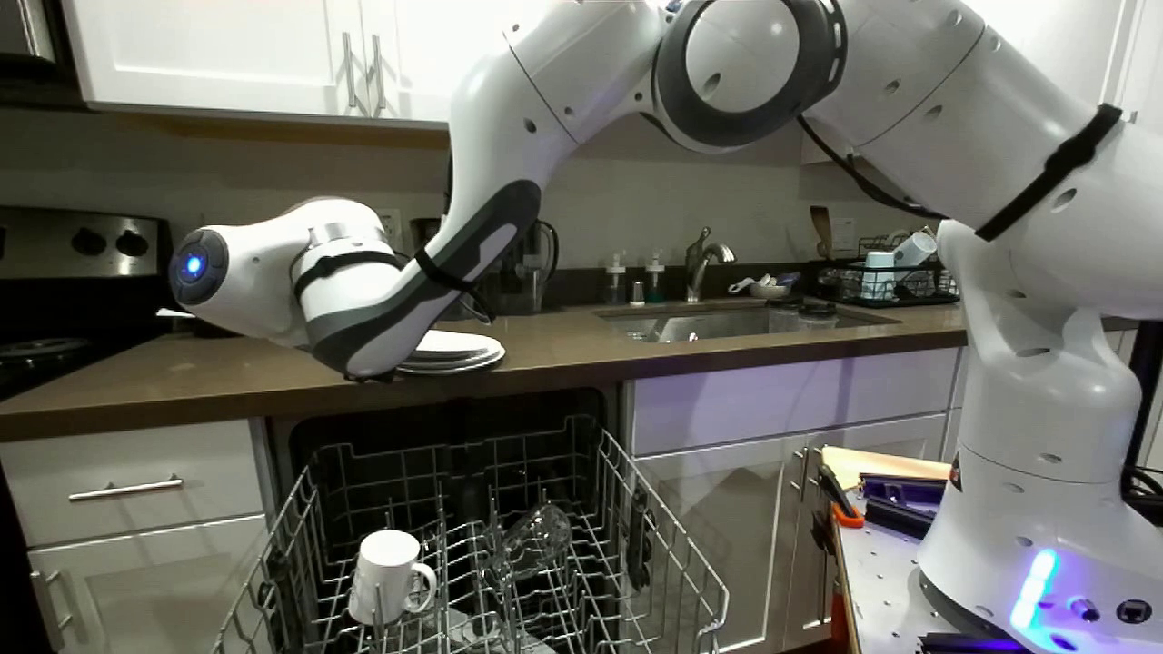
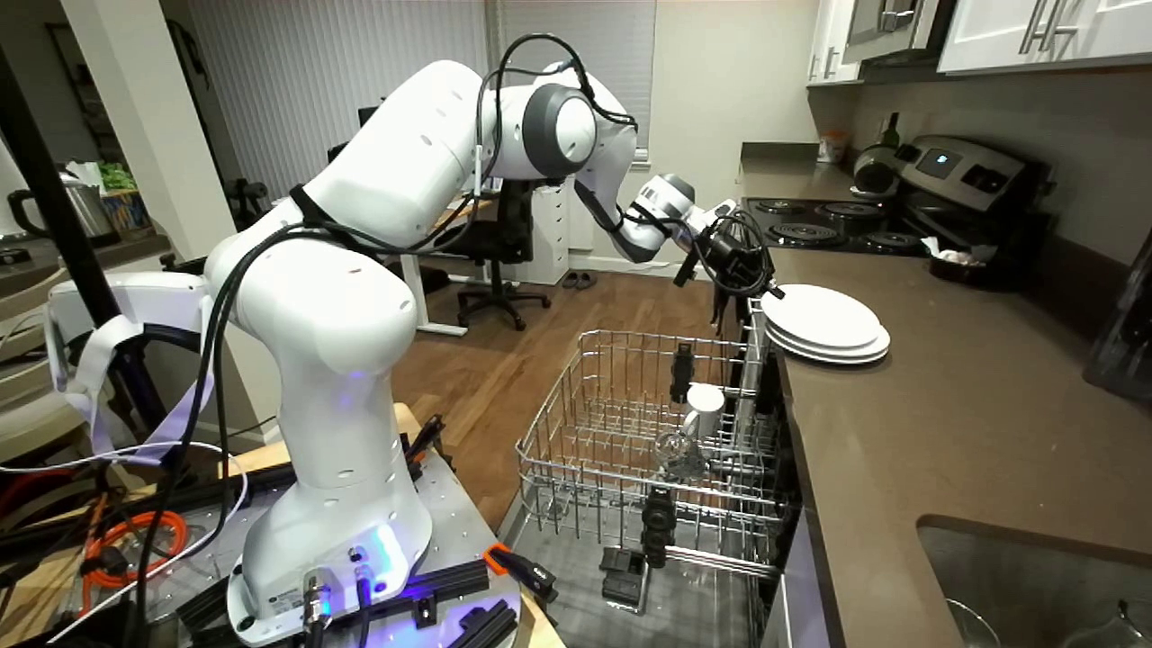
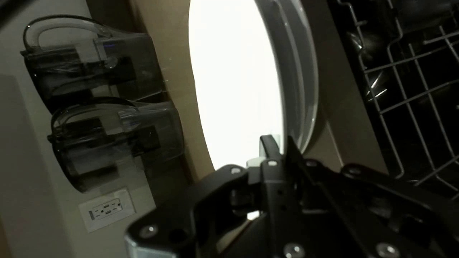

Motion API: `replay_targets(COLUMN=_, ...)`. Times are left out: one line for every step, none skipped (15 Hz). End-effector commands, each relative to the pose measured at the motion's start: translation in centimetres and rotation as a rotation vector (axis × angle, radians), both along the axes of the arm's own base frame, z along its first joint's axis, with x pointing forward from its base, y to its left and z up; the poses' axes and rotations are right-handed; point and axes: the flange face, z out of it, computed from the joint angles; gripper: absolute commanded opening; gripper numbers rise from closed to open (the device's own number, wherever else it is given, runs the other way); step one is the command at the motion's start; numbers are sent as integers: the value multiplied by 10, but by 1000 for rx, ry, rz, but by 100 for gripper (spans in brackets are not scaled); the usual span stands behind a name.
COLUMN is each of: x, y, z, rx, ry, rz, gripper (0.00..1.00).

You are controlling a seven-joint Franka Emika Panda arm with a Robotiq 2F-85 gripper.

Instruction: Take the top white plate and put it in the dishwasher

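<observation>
The top white plate (image 3: pixel 236 71) lies on a stack of white plates at the counter's edge, seen in both exterior views. In the wrist view my gripper (image 3: pixel 281 145) is shut on its rim, one finger (image 3: pixel 270 147) over the plate's face and the other beneath. The lower plates (image 3: pixel 309 79) show below it. In an exterior view the gripper (image 2: pixel 776 290) reaches the stack's far left side; the fingertips are small there. The arm hides part of the plates (image 1: pixel 459 345) elsewhere. Below the counter the dishwasher (image 1: pixel 309 431) stands with its wire rack pulled out.
A white mug (image 1: pixel 386 577) and a clear glass (image 1: pixel 538 536) sit in the rack. Two dark-lidded pitchers (image 3: pixel 122 139) stand behind the plates. The stove (image 2: pixel 823 220) lies beyond the stack, and the sink (image 1: pixel 727 320) is farther along the brown counter (image 2: pixel 945 405).
</observation>
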Motion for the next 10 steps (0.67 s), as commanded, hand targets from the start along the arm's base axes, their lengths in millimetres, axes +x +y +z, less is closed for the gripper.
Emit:
replay_targets(x=-4, y=4, z=12, rx=-40, ry=-57, rz=-16, gripper=2)
replay_targets(x=-5, y=4, z=14, rx=-42, ry=-65, rz=-19, gripper=2)
replay_targets(x=-6, y=5, z=16, rx=-47, ry=-72, rz=-23, gripper=2)
replay_targets(x=-7, y=6, z=18, rx=-52, ry=-76, rz=-26, gripper=2)
replay_targets(x=-9, y=6, z=20, rx=-61, ry=-80, rz=-30, gripper=2)
replay_targets(x=-10, y=7, z=22, rx=-71, ry=-80, rz=-32, gripper=2)
replay_targets(x=-12, y=7, z=25, rx=-87, ry=-80, rz=-33, gripper=2)
replay_targets(x=-13, y=7, z=29, rx=-105, ry=-76, rz=-32, gripper=2)
replay_targets(x=-15, y=7, z=32, rx=-117, ry=-61, rz=-31, gripper=2)
replay_targets(x=-16, y=6, z=36, rx=-125, ry=-58, rz=-39, gripper=2)
